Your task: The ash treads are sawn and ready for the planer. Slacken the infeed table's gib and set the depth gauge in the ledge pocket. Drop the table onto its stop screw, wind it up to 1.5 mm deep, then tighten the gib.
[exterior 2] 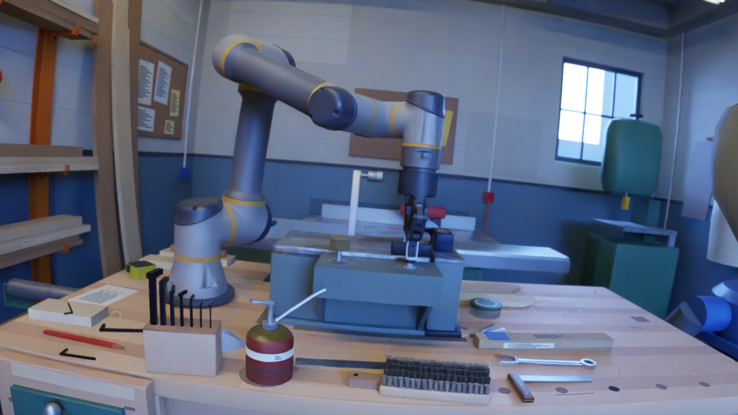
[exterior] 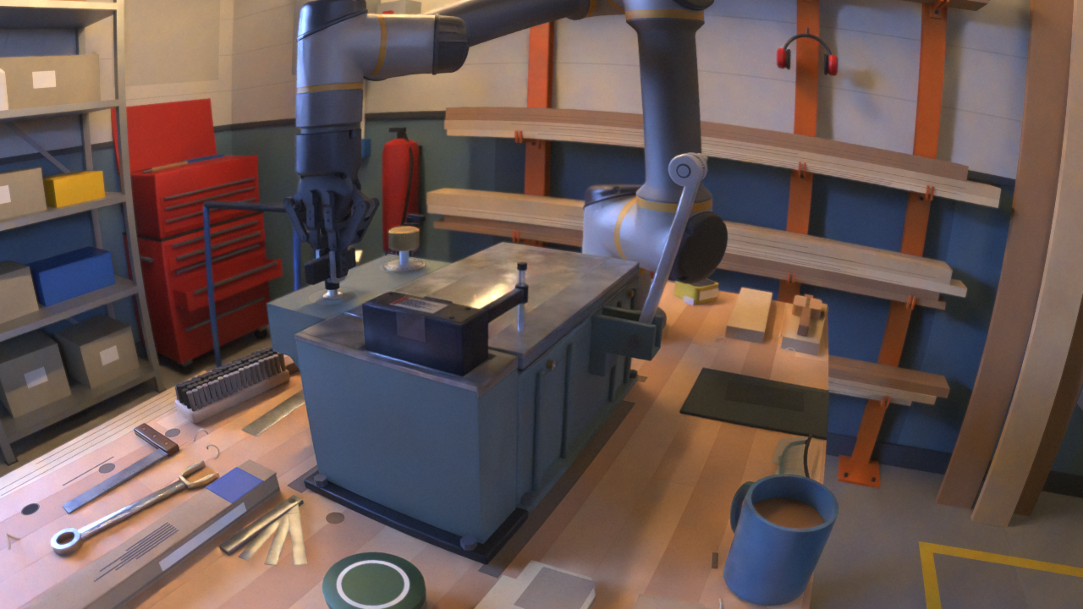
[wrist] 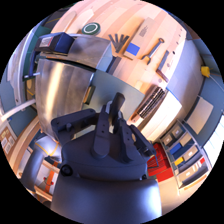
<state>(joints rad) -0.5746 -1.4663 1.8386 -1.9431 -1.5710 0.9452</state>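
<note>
My gripper (exterior: 331, 254) (exterior 2: 412, 249) (wrist: 115, 110) points straight down over the lower step at the far end of the grey-blue planer (exterior: 454, 363), where a dark T-handled gib screw (exterior: 330, 274) (exterior 2: 411, 254) stands upright on a round washer. Beside it on the same step stands a knob with a tan wooden cap (exterior: 404, 246) (exterior 2: 339, 244). The black depth gauge (exterior: 428, 327) (wrist: 52, 42) sits in the pocket at the near end, its arm reaching over the steel table (exterior: 522, 292). A long white lever (exterior: 670, 235) rises from the planer's side. The gripper is closed on the T-handle.
The knob stands close beside the gripper. On the wooden bench around the planer lie a wire brush (exterior: 231, 382), a spanner (exterior: 129, 511), a square (exterior: 121, 470), an oil can (exterior 2: 269, 351) and a blue mug (exterior: 780, 534). A red tool chest (exterior: 201, 227) stands behind.
</note>
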